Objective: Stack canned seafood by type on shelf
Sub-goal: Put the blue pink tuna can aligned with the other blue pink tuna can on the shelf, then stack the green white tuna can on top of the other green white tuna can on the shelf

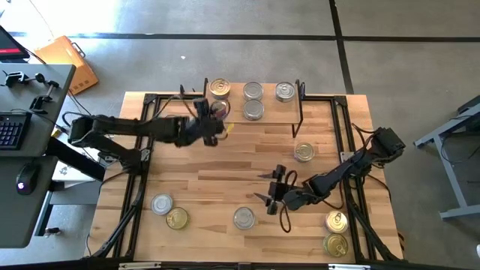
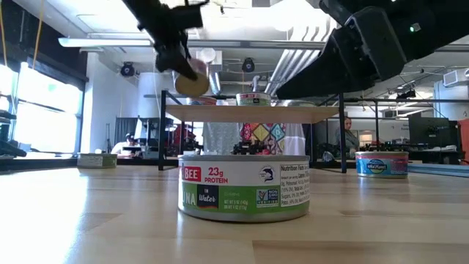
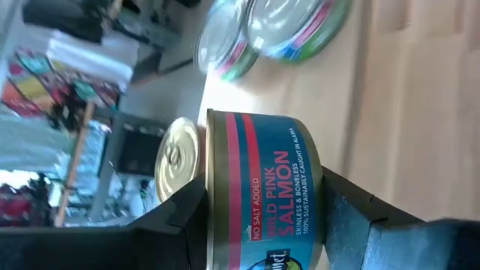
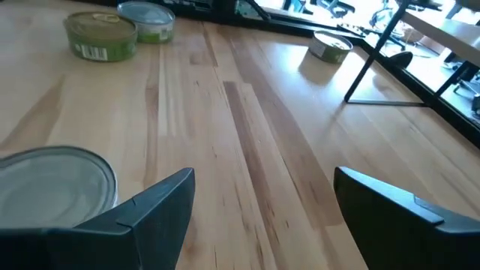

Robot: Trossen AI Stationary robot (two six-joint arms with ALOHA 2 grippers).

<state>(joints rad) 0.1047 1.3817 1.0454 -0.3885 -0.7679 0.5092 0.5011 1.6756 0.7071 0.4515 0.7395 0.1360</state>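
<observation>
Left gripper (image 1: 215, 120): over the shelf's left part, pinching the salmon tin (image 3: 262, 191) between both fingers (image 3: 176, 225), one pressing each flat end. The tin is turned on its side, its flat axis near level, gold lid (image 3: 177, 169) facing one finger; label text runs sideways. In the low view it hangs tilted above the shelf top (image 2: 253, 114), clear of the wood.

Shelf (image 1: 296, 116): at the table's far edge, light top on black legs. On it, four upright tins: a gold-lidded one (image 1: 219, 88) at the left, silver-lidded ones at (image 1: 253, 91), (image 1: 254, 110) and (image 1: 284, 91). The held tin sits just beside the gold one and partly under the gripper, its outline hard to make out from above.

Right gripper (image 1: 271, 187): low over the middle of the table (image 1: 210, 180), fingers (image 4: 154, 206) spread wide, nothing between them. A silver-lidded tin (image 1: 244, 217) lies just beside it, cut off at the wrist view's edge.

Loose tins, all upright: silver (image 1: 161, 203) and gold (image 1: 177, 218) front left; gold (image 1: 304, 152) near the shelf's right leg; two gold (image 1: 337, 221), (image 1: 335, 244) front right, just beside the frame rail.
</observation>
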